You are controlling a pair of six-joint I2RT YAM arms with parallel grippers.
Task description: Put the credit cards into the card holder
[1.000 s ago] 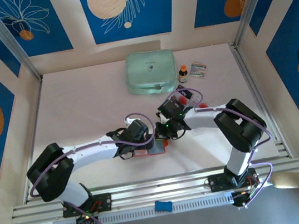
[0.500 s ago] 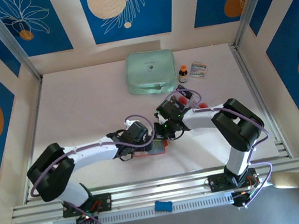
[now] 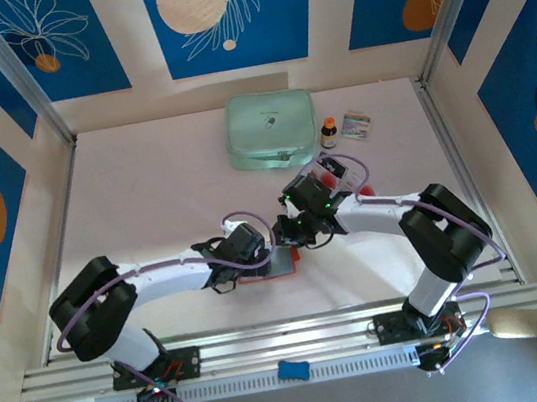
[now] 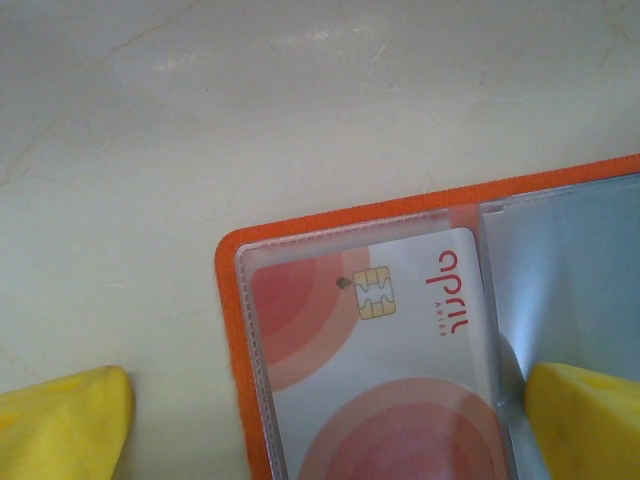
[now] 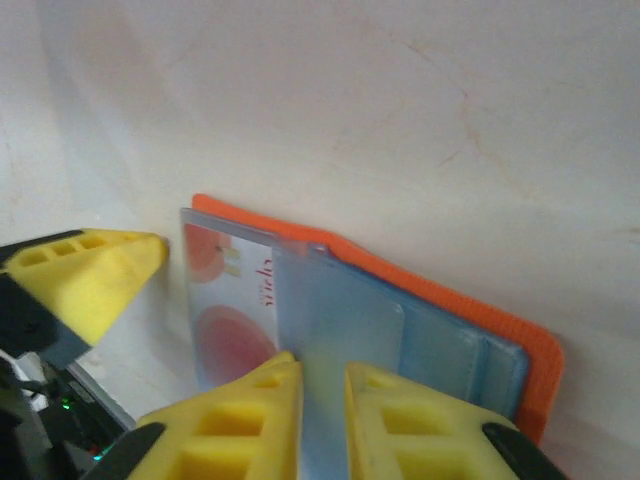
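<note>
Left gripper (image 4: pixel 320 425) is spread wide, straddling the small orange fold-open card holder (image 4: pixel 228 330) lying open on the white table (image 4: pixel 300 100), pale red-circled plastic credit card (image 4: pixel 400 330) tucked in its clear sleeve. Right gripper (image 5: pixel 322 395): narrow gap at the middle sleeve, can't tell if it's pinching.

left gripper (image 4: pixel 320 420): spread wide | right gripper (image 5: pixel 322 410): jaws narrowly apart | arms: angled inward, wrists close

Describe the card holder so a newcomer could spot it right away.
On the white table, look near the front centre, well in front of the mint-green zip case. The card holder lies open there. It has an orange border and clear sleeves, with a pale card with red circles inside.
</note>
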